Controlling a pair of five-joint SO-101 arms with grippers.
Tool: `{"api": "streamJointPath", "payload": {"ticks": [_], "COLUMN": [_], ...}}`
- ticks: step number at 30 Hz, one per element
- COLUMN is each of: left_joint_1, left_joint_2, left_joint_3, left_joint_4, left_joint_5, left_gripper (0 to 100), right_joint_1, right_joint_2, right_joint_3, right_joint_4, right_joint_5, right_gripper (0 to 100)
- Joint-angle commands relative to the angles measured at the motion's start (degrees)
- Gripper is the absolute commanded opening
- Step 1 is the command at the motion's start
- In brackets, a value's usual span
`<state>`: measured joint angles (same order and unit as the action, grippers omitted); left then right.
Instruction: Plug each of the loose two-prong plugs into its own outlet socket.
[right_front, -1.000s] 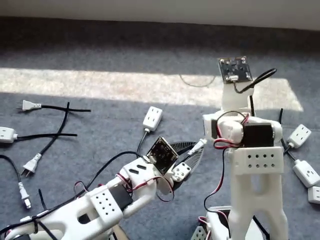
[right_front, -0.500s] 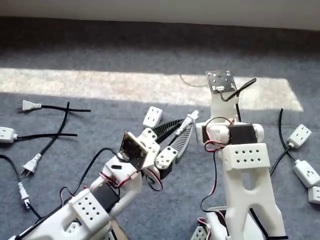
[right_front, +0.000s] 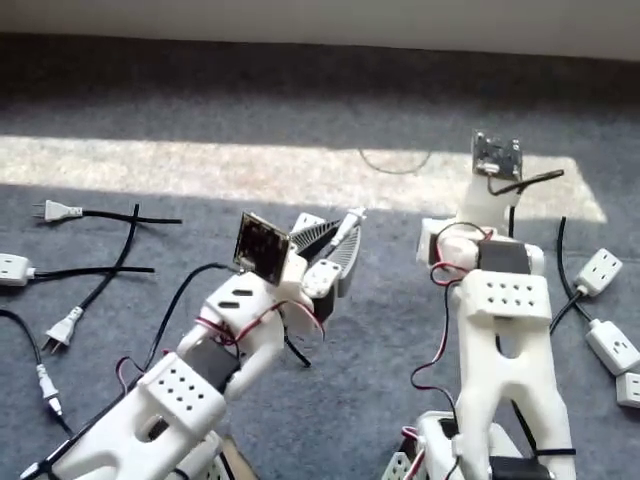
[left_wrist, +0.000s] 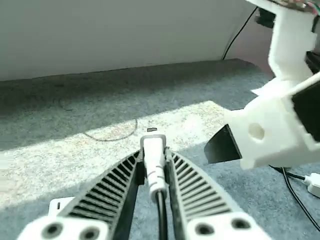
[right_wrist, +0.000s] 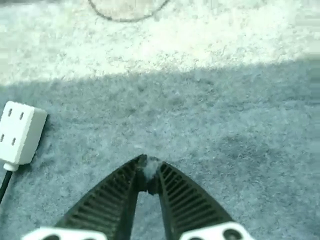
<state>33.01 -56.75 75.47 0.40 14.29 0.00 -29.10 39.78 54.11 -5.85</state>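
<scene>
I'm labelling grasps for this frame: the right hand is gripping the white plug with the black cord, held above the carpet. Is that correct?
Not quite: it is the left hand, not the right, that grips the white plug with the black cord, held above the carpet. The left wrist view shows the plug clamped in that hand.

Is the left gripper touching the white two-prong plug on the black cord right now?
Touching. In the left wrist view the left gripper has its black ribbed fingers pressed against both sides of the white two-prong plug, with no gap.
</scene>
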Motion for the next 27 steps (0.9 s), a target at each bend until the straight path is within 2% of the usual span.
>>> {"api": "streamJointPath", "payload": {"ticks": [1, 3, 5, 8, 11, 14, 21, 27], "left_joint_1": [-5.76, -7.34, -8.66, -9.98, -10.15, -10.59, -14.55, -14.73], "left_joint_2": [17.01, 26.07, 34.51, 45.14, 54.11, 61.58, 76.79, 89.8], "left_joint_3": [-11.82, -18.07, -26.77, -42.95, -59.21, -72.75, -98.77, -116.88], "left_joint_4": [0.62, 2.64, 9.67, 27.08, 45.01, 57.58, 74.46, 87.12], "left_joint_5": [8.88, 9.76, 9.76, 7.03, -0.53, -7.03, -22.33, -42.73], "left_gripper": [1, 1, 1, 1, 1, 1, 1, 1], "right_joint_1": [1.71, 1.63, 1.36, 1.36, 1.36, 1.36, 1.27, 0.22], "right_joint_2": [9.19, 16.66, 24.04, 32.31, 33.71, 33.71, 33.89, 33.98], "right_joint_3": [-0.4, -0.57, -0.66, -2.07, -4.97, -5.67, -5.67, -5.67], "right_joint_4": [-7.34, -11.82, -16.31, -21.76, -19.82, -19.65, -19.74, -19.74], "right_joint_5": [-7.3, -10.64, -12.22, -12.57, -12.4, -12.4, -12.4, -12.31], "right_gripper": [0.6, 0.6, 0.6, 0.6, 0.6, 0.6, 0.6, 0.6]}}
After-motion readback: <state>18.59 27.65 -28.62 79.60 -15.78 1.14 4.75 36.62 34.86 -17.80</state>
